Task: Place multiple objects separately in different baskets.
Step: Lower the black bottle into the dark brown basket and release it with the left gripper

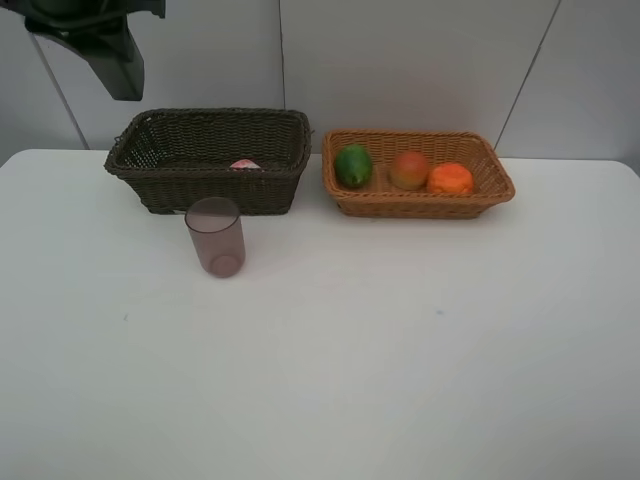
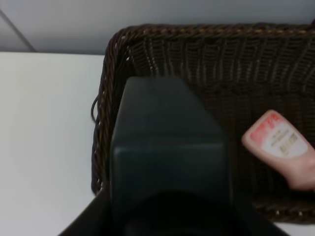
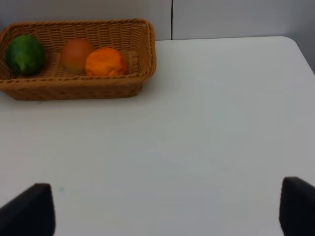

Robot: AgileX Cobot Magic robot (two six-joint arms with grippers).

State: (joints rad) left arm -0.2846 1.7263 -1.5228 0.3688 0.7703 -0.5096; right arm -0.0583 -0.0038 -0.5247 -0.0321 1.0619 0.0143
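Closest to me, my right gripper (image 3: 163, 209) is released. Its fingers (image 3: 29, 209) stand wide apart over the bare white desk (image 1: 400, 350) with nothing between them.

Further out, the mauve cup (image 1: 214, 237) stands upright on the desk, just in front of the dark brown basket (image 1: 150, 160).

The pink bottle (image 2: 280, 147) lies inside that basket.

Beside it sits the tan basket (image 1: 495, 175). In it I see three fruits in a row: the green fruit (image 1: 353, 165), the peach fruit (image 1: 409, 169) and the orange (image 1: 450, 179).

At the back, up high, my left gripper (image 1: 118, 70) is grasping the black bottle (image 2: 167, 147). In the left wrist view the bottle hangs over one end of the dark brown basket.
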